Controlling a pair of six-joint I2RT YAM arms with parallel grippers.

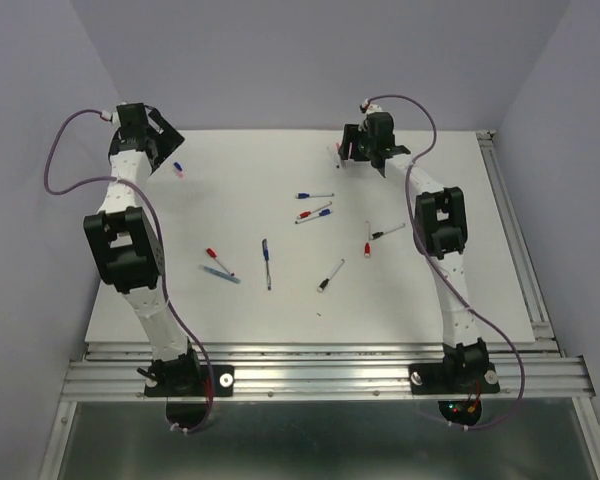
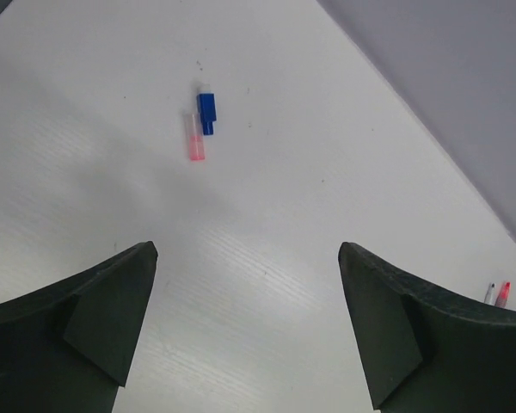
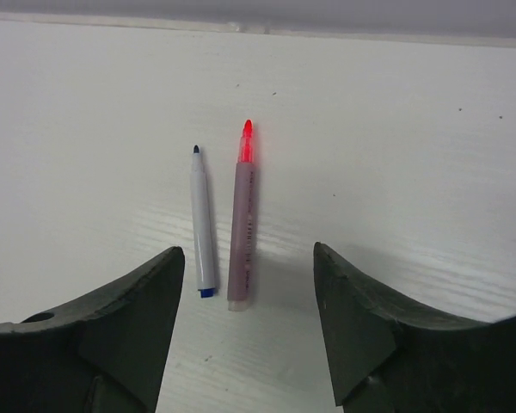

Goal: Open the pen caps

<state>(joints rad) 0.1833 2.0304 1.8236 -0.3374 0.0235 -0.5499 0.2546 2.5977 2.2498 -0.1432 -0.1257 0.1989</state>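
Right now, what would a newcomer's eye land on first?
A blue cap and a pink cap lie loose side by side at the far left of the table, ahead of the open left fingers. A blue-tipped pen and a red-tipped pen, both uncapped, lie parallel, framed by the right fingers.

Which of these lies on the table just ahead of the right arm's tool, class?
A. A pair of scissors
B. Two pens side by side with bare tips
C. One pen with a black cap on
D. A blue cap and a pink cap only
B: the right wrist view shows a white pen with a bare blue tip beside a pink pen with a bare red tip, both ahead of the open right tool.
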